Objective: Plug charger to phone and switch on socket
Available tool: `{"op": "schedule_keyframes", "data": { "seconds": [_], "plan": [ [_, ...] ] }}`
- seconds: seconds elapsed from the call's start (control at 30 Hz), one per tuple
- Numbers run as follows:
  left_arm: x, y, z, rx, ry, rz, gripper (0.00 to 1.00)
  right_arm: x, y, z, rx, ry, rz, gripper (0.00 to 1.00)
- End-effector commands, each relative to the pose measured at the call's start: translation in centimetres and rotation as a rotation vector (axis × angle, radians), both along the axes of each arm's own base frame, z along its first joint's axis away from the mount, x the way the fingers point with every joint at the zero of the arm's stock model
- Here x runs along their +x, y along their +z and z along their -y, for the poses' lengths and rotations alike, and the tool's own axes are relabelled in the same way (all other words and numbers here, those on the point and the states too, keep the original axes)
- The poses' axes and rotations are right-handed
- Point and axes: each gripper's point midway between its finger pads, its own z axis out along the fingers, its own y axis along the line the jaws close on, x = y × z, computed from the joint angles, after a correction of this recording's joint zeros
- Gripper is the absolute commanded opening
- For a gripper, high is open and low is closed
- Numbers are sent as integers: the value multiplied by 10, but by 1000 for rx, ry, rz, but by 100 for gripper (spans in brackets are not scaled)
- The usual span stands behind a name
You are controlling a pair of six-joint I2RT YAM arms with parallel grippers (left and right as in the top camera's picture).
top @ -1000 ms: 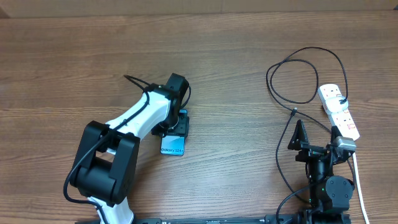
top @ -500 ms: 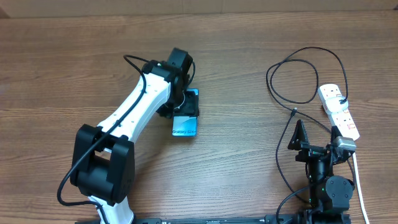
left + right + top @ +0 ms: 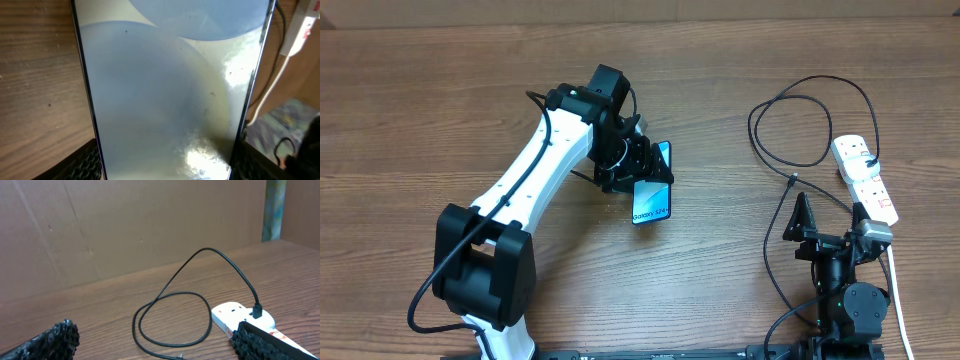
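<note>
My left gripper (image 3: 638, 168) is shut on the phone (image 3: 652, 195) and holds it tilted above the table, with the "Galaxy S24" end toward the front. In the left wrist view the phone's pale screen (image 3: 165, 85) fills the frame between my fingers (image 3: 167, 172). The charger cable (image 3: 790, 125) lies in loops at the right, its connector tip (image 3: 792, 180) free on the wood. Its black plug (image 3: 873, 160) sits in the white socket strip (image 3: 860, 172). My right gripper (image 3: 832, 222) is open and empty, just in front of the tip. The right wrist view shows the cable (image 3: 172, 297), the strip (image 3: 235, 316) and my open fingers (image 3: 160, 350).
The strip's thick white cord (image 3: 898, 300) runs toward the front right edge, and also shows in the left wrist view (image 3: 272, 85). A brown cardboard wall (image 3: 125, 225) stands behind the table. Bare wood lies between the phone and the cable loops.
My left arm has carried the phone to the right and farther back, lifting and tilting it. The right arm, cable and strip have not moved.
</note>
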Motion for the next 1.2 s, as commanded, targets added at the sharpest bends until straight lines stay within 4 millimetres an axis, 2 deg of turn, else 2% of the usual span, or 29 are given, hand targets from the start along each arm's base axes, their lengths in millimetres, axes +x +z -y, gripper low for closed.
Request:
{"op": "schedule_keyframes", "data": {
  "seconds": [0.0,0.23,0.47,1.17],
  "plan": [
    [6,18,-2,-96,43,-34,44,0,-2,1,-4,-3,3,100],
    [13,31,-18,-206,78,-67,42,0,-2,1,-4,-3,3,100],
    [9,32,-34,-204,96,-102,41,0,-2,1,-4,-3,3,100],
    [5,35,-32,-225,92,-125,36,0,-2,1,-4,-3,3,100]
  ]
}}
